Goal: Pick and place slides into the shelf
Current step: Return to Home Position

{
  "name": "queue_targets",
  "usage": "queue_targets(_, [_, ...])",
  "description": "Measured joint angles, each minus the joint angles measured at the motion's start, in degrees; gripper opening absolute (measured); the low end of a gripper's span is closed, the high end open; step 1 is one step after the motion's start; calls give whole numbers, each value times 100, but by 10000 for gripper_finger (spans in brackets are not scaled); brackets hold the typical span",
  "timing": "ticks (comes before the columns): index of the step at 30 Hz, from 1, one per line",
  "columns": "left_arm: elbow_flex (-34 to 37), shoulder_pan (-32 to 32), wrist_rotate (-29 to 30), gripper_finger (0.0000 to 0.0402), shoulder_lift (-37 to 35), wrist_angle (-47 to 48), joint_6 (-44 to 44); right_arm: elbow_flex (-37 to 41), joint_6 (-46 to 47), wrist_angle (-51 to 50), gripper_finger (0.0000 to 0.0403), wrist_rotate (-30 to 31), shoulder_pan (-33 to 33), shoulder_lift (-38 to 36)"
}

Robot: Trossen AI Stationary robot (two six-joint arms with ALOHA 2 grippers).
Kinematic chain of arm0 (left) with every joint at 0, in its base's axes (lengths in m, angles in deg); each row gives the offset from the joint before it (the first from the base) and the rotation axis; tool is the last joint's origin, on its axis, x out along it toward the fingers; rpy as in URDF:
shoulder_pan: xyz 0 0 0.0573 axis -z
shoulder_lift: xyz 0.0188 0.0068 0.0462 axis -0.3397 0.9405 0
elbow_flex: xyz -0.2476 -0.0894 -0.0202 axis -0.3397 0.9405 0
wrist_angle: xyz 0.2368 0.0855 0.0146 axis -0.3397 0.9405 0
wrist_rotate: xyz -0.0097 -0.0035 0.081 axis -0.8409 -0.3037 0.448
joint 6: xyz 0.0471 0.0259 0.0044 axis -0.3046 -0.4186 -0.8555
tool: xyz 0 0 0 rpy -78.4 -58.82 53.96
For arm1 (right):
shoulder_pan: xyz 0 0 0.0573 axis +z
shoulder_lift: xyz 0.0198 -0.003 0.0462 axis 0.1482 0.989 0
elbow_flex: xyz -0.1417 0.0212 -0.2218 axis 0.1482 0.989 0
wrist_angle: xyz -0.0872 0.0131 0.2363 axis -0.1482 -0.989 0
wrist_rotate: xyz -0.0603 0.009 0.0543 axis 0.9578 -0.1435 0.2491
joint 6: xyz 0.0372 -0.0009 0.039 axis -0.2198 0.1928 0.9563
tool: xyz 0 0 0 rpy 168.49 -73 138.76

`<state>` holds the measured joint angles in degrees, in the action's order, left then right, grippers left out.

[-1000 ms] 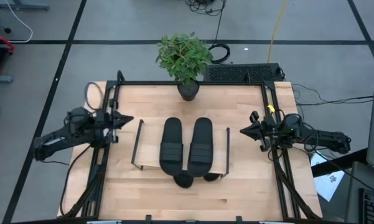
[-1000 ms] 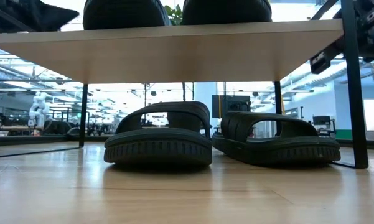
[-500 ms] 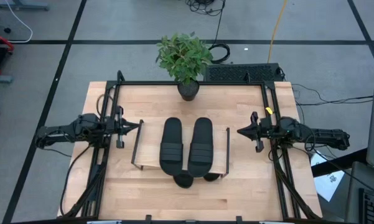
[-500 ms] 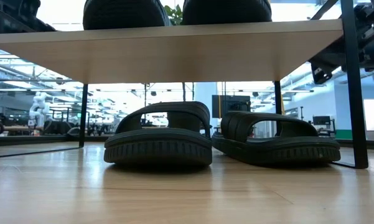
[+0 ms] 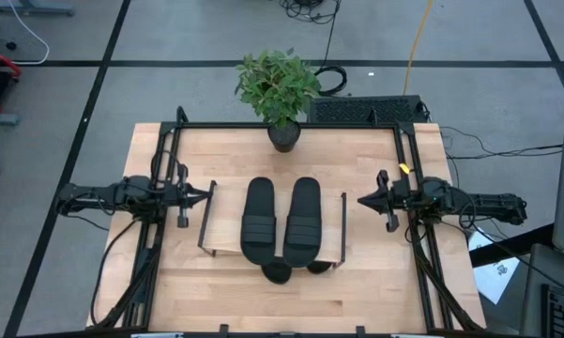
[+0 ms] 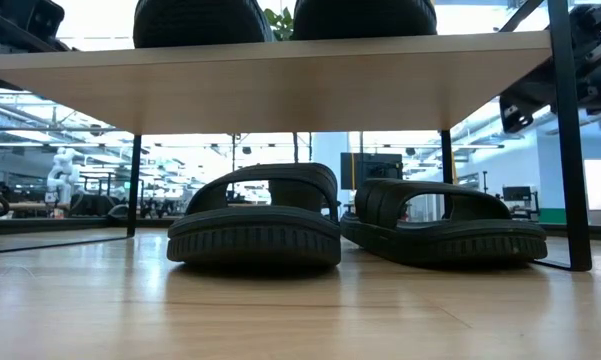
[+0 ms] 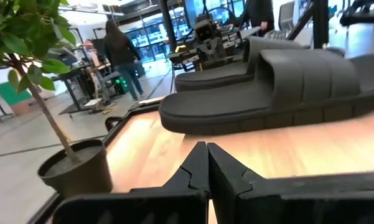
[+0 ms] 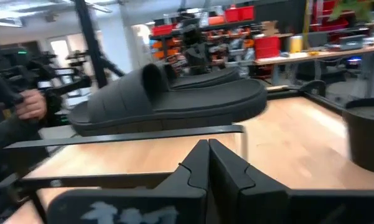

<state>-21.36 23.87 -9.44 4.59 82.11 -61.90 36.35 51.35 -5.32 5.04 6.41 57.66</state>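
The shelf [image 5: 227, 225] stands at the table's middle, a light wood board [image 6: 280, 90] on thin black wire ends. Two black slides [image 5: 259, 221] [image 5: 302, 221] lie side by side on the board. Two more slides [image 6: 255, 218] [image 6: 445, 225] rest on their soles on the table under it, their ends [image 5: 277, 272] sticking out at the near side. My left gripper [image 5: 206, 192] hangs shut just left of the shelf, pointing level at it. My right gripper [image 5: 361, 199] hangs shut just right of it, also level. Neither holds anything.
A potted plant [image 5: 278, 89] stands at the far edge behind the shelf; its pot [image 7: 74, 168] shows in the left wrist view. Black frame rails [image 5: 160, 235] [image 5: 418, 244] run along both table sides. Bare wood lies near the front edge [image 5: 282, 305]. People stand in the room beyond [image 7: 121, 53].
My left arm has swung round and sunk a little, so its shut gripper has gone slightly toward the table's near edge and now points straight at the shelf's left end. The slides and shelf have stayed put.
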Motion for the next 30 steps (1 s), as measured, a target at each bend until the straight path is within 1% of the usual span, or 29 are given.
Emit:
queue_targets(2, [0, 0, -88, 0, 1, -50, 168, 0, 3, 26, 0, -265, 2, 0])
queue_targets(6, [0, 0, -160, 0, 11, -104, 342, 7, 42, 236, 0, -1066, 2, 2])
queue_targets(9, [0, 0, -157, 1, 12, -68, 316, 9, 87, 689, 0, -1443, 2, 0])
queue_targets(10, [0, 0, -157, 1, 11, -73, 316, 11, 83, 823, 0, -1380, 2, 0])
queue_targets(14, [0, 0, -156, 1, 11, -78, 353, 15, 485, 1003, 0, -223, -2, 2])
queue_targets(15, [0, 0, -156, 1, 11, -80, 366, 15, 478, 937, 0, -38, -4, 2])
queue_targets(19, [0, 0, -154, 1, 11, -80, 368, 15, 238, 905, 0, -64, -2, 4])
queue_targets(24, [-2, 0, -152, 1, 12, -81, 356, 20, 444, 1204, 0, -44, -2, 2])
queue_targets(30, [-2, 0, -147, 1, 13, -82, 344, 20, 452, 1246, 0, -46, -2, 4])
